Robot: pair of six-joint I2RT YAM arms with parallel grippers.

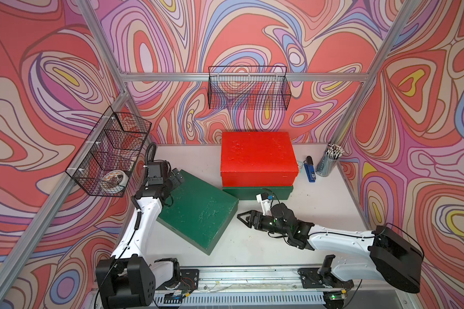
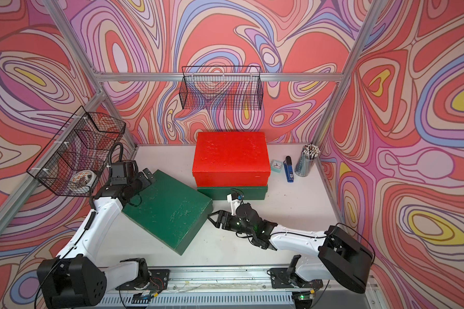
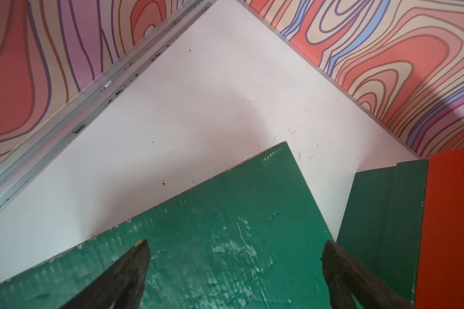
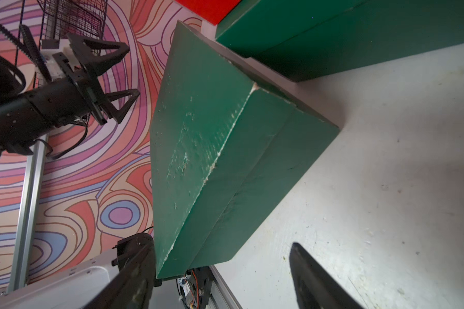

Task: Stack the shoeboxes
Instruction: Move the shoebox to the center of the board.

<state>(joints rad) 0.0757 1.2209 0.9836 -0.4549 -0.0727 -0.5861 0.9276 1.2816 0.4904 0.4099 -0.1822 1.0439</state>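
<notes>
White table (image 1: 319,211), swirly walls (image 1: 51,80). We see the red box (image 1: 257,157) sitting on one green box (image 1: 257,192) at the back. The other green box (image 1: 198,211) lies crooked on the table, close beside them. Our left gripper (image 1: 179,176) hangs wide open over its back corner, holding nothing. Our right gripper (image 1: 243,219), open and empty, sits by its right corner.

at twelve o'clock on the white table (image 1: 319,208) a bright red shoebox (image 1: 257,156), lid scuffed paler, tops a dark green shoebox (image 1: 257,193); toward nine o'clock a second dark green shoebox (image 1: 198,211) shows whitish scratches. the walls (image 1: 252,32) swirl in coral, lilac, blue, cream and yellow with dark outlines. at two o'clock lies a blue stapler (image 1: 310,171); the roll (image 1: 114,180) in the black wire basket (image 1: 91,166) looks white with orange marks, perhaps.
</notes>
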